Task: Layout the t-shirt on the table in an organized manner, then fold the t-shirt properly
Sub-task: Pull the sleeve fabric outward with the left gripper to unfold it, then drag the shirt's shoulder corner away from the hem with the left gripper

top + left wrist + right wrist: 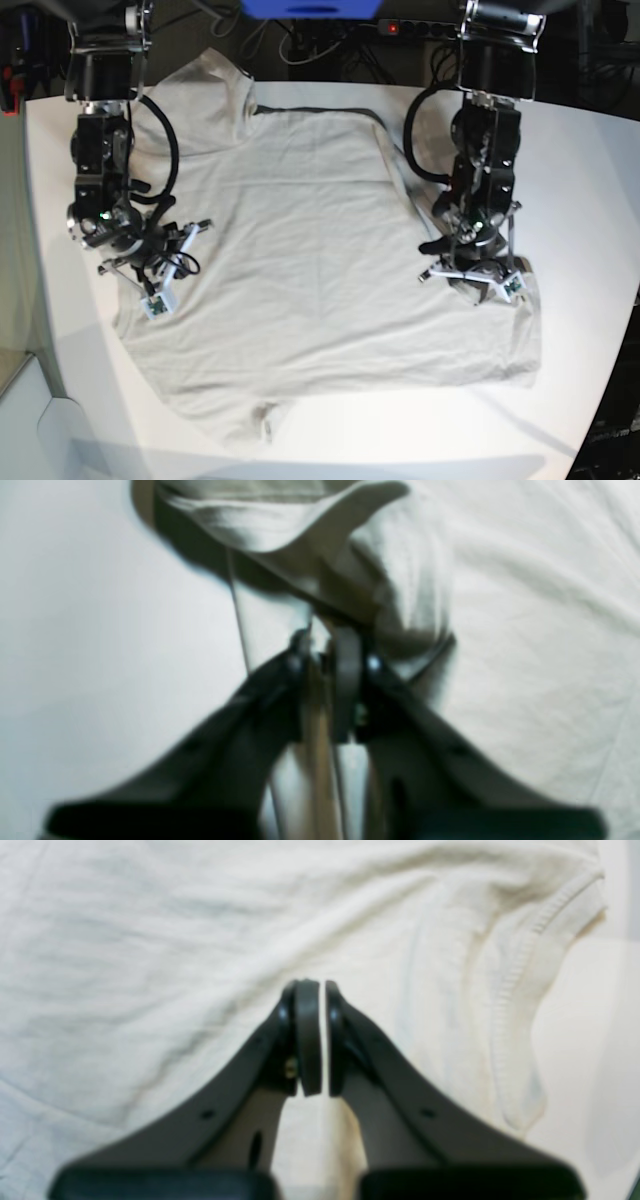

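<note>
Plain light grey-beige short-sleeved cotton t-shirt (320,260) lies spread across the middle of the large smooth white matte table (590,180), mostly flat but wrinkled, with creases running through the body. In the base view 1 sleeve points up toward the top-left corner and the opposite side of the shirt ends in a small bunched bit at the bottom edge. Both arms are down over the shirt, 1 on each side edge. Left gripper (330,645) is still closing on the t-shirt (525,630): in the left wrist view its black jaws close on a raised fold of fabric that lifts off the table (90,655) into a peaked flap above the tips, with a dark shadow under it; that view is blurred, so finer detail is unreadable. In the base view this left gripper (478,270) sits at the shirt's right edge. Right gripper (316,990) has its jaws drawn together with only a thin sliver of light between the pads, tips resting over flat cloth of the t-shirt (150,965); no fabric visible between them. A stitched hem edge runs just right of it, with bare table (590,1050) beyond. In the base view the right gripper (150,275) is at the shirt's left edge.
</note>
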